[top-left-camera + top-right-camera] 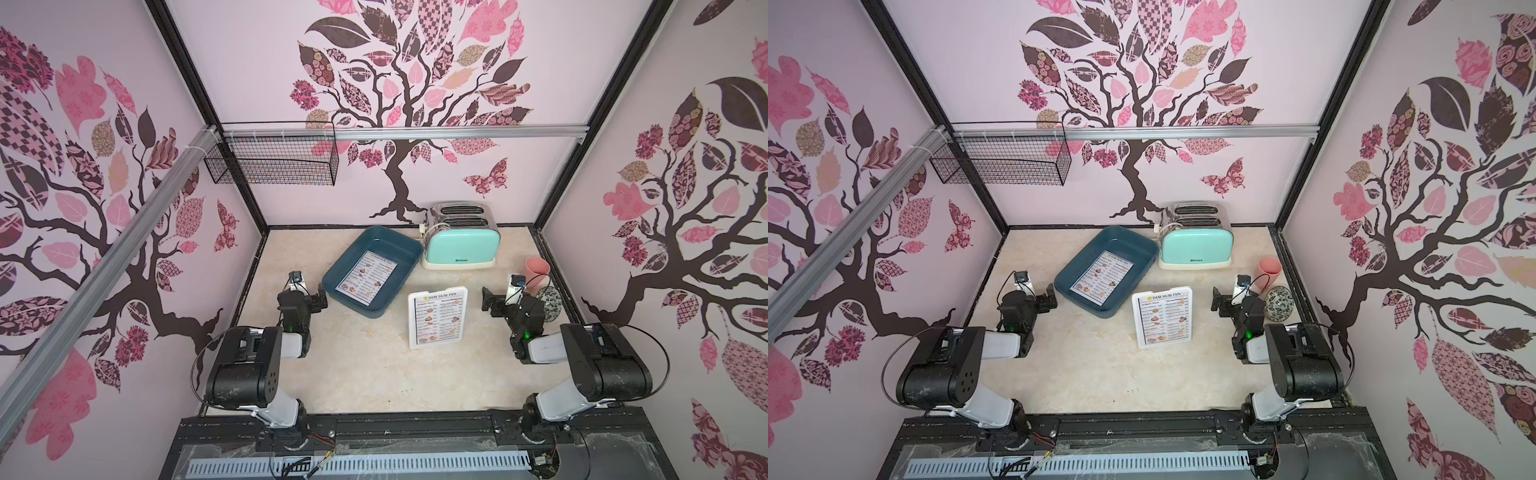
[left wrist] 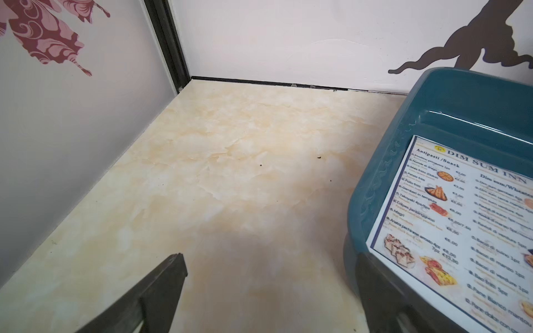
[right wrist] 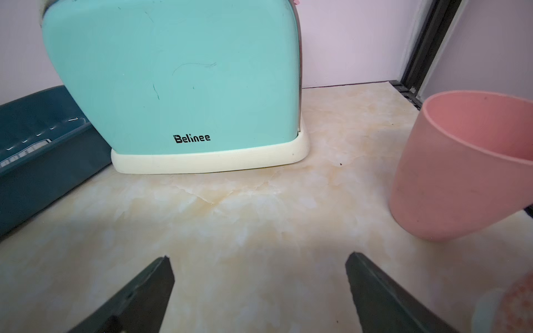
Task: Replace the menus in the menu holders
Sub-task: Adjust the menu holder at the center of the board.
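Observation:
A white menu holder (image 1: 459, 291) stands upright in the middle of the table with one menu (image 1: 438, 320) in it, facing the front. A second menu (image 1: 368, 277) lies flat inside the dark teal tray (image 1: 345, 266); the left wrist view shows this menu (image 2: 461, 230) close by. My left gripper (image 1: 320, 297) hovers open just beside the tray's left end, nothing between its fingers (image 2: 173, 274). My right gripper (image 1: 488, 301) is open and holds nothing, a short way right of the holder; in the right wrist view the right gripper (image 3: 258, 256) is over bare table.
A mint toaster (image 1: 461, 245) stands at the back beside the tray. A pink cup (image 1: 537, 271) and a patterned bowl (image 1: 548, 303) sit near the right wall, close to my right arm. A black wire basket (image 1: 274, 160) hangs on the back wall.

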`<state>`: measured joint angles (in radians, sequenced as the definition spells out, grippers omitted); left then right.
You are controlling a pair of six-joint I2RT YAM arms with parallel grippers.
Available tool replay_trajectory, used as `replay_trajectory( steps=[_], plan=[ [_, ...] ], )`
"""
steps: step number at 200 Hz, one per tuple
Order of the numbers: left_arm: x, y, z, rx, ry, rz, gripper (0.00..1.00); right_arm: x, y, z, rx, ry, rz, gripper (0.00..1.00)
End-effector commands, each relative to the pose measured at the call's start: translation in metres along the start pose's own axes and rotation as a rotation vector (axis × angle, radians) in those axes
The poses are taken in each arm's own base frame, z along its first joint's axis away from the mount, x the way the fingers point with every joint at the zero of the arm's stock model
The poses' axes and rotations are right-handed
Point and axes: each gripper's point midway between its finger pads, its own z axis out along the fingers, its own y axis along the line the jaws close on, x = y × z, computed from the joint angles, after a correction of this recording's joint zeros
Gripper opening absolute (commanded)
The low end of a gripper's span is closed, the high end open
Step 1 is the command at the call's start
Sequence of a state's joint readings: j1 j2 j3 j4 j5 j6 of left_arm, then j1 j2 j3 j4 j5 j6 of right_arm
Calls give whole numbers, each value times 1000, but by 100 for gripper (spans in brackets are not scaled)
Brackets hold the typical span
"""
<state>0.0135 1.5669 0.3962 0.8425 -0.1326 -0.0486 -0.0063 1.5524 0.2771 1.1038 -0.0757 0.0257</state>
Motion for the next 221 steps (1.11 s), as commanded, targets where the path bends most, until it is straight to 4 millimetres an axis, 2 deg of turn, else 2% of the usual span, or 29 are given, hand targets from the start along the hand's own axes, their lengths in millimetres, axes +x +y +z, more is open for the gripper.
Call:
replay_trajectory(
  steps=[1, 172, 184, 194, 221],
  plan=[
    [-5, 0, -2, 9, -18, 3, 98, -12, 0, 1, -4, -36, 4, 100],
    [-5, 0, -3, 20, -19, -7, 98, -12, 0, 2, -3, -36, 4, 100],
    [-14, 0, -6, 21, -35, -7, 98, -17, -4, -3, 21, -63, 14, 100],
    [-26, 1, -12, 19, -48, -12, 98, -25, -15, -11, 89, -100, 45, 100],
    [-59, -8, -36, 78, -11, 42, 98, -56, -23, -34, 153, -131, 79, 100]
  ],
)
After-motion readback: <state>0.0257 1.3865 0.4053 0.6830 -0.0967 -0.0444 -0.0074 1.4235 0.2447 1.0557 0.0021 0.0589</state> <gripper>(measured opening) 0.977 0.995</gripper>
